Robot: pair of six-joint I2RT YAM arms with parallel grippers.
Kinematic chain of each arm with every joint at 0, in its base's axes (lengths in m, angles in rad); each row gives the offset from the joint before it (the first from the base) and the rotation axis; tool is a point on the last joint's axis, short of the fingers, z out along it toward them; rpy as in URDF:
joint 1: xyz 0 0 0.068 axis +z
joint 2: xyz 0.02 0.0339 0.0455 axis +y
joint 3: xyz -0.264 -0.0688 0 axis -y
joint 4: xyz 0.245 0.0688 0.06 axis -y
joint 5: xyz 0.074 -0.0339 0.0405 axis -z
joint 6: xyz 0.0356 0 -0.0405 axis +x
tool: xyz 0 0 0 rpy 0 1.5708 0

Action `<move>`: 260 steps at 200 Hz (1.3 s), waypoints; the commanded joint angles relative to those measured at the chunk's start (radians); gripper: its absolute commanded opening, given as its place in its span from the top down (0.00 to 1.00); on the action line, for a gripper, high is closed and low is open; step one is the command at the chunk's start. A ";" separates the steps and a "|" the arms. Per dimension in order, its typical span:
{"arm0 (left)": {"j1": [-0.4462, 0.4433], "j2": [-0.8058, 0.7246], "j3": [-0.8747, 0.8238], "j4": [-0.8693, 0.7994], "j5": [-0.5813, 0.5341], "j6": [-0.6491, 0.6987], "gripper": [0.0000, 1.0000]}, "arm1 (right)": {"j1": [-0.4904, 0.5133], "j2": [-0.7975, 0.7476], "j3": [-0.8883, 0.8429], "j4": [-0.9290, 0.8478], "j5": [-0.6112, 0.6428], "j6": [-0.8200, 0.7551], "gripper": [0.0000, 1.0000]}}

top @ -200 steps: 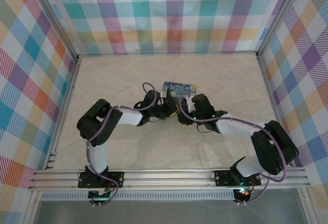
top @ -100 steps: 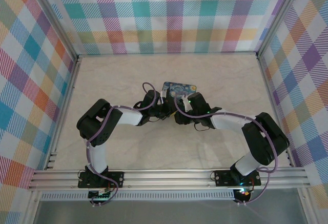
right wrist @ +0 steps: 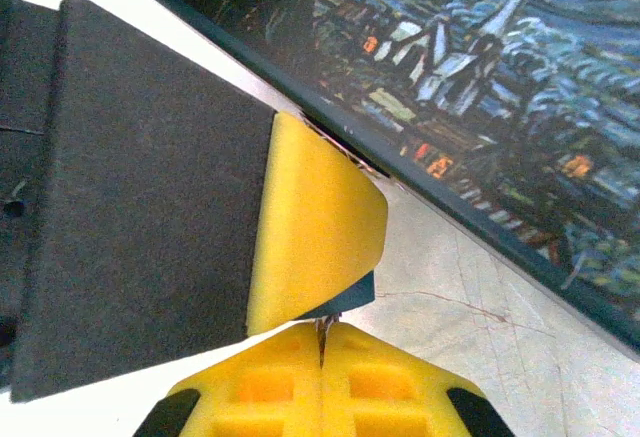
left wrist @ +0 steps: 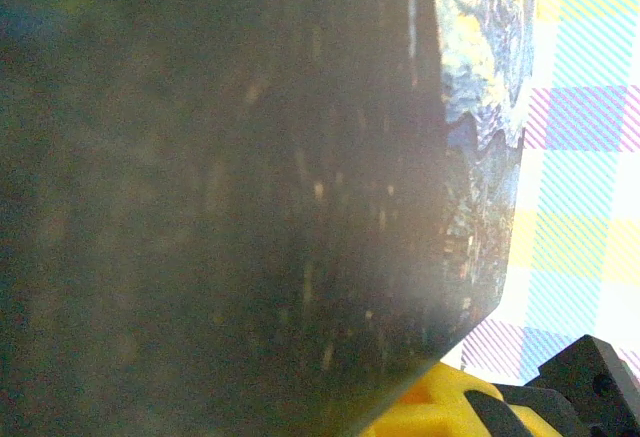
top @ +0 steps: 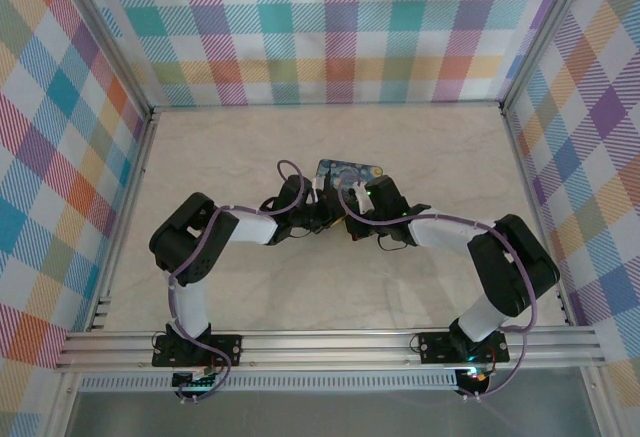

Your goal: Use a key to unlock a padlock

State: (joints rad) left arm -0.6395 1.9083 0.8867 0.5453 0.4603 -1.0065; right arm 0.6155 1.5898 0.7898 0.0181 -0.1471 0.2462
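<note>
The left gripper (top: pixel 322 209) is clamped on a small teal thing, likely the key, in front of the painted block (top: pixel 350 171), which sits mid-table between the arms, and that grip holds the small thing at the right gripper's tips. The right gripper (right wrist: pixel 321 342), just below the block's edge, has its pads pressed together, possibly pinching a key. It should line up squarely with the keyway before pushing.

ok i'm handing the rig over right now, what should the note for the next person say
Grippers: the left gripper is closed, apparently pinching a small teal thing, likely the key, in front of the block with the night-sky print, at the middle of the table. The right gripper is shut, its fingertips together just below the block's near edge.
Key: likely the small teal thing, but it is unclear whether the right gripper has it.
Done: the small teal thing is at the right gripper's tips.
Left: confirm the key is in the right gripper, seat it, turn it and open the lock. Nothing shows the lock open.
</note>
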 commanded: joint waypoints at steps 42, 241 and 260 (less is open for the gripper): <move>0.013 -0.057 -0.060 -0.123 -0.013 -0.050 0.65 | 0.007 0.043 0.009 -0.014 -0.049 -0.076 1.00; 0.187 -0.227 0.008 -0.384 -0.170 0.144 0.54 | 0.057 0.044 0.075 -0.157 0.066 -0.255 1.00; 0.189 -0.201 0.039 -0.386 -0.171 0.153 0.54 | 0.065 0.048 0.082 -0.169 0.085 -0.272 1.00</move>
State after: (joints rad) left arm -0.4656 1.6691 0.8803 0.1848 0.3023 -0.8917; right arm 0.6662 1.6608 0.8417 -0.1261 -0.0856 0.0128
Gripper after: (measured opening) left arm 0.455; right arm 0.057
